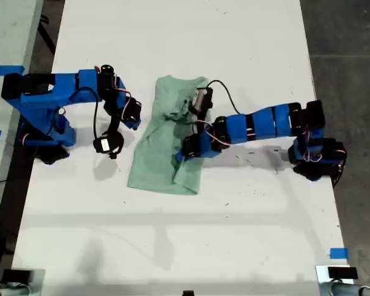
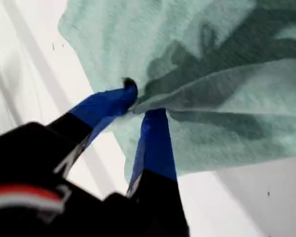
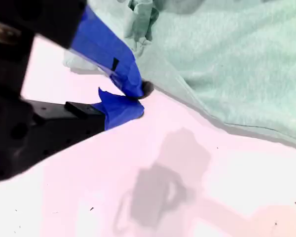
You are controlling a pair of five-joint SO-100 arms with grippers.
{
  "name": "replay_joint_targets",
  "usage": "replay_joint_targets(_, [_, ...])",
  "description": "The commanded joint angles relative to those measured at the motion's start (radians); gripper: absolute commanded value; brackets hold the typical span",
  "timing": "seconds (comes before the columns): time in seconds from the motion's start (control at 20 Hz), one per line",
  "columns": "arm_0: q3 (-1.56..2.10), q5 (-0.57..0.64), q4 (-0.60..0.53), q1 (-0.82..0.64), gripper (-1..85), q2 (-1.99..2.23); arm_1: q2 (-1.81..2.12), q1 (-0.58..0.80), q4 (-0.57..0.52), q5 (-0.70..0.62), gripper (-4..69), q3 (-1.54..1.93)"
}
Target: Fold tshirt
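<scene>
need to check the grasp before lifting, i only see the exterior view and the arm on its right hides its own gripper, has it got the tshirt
Observer: Yes. The first wrist view shows my first gripper shut on a raised fold of the tshirt.
Operator: and the gripper on the exterior view's left, open or shut
Observer: The second wrist view shows my second gripper with its jaws together and no cloth between them.
Operator: is it touching the tshirt
Observer: Its tips sit over bare table, right beside the tshirt's edge. I cannot tell whether they touch it.
</scene>
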Motion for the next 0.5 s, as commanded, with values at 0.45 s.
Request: replay_joint_targets(0.45, [-0.063, 0.009, 0.011, 0.009, 0.1, 0.009, 0.127, -0.038, 0.448, -0.064, 33.8, -0.368])
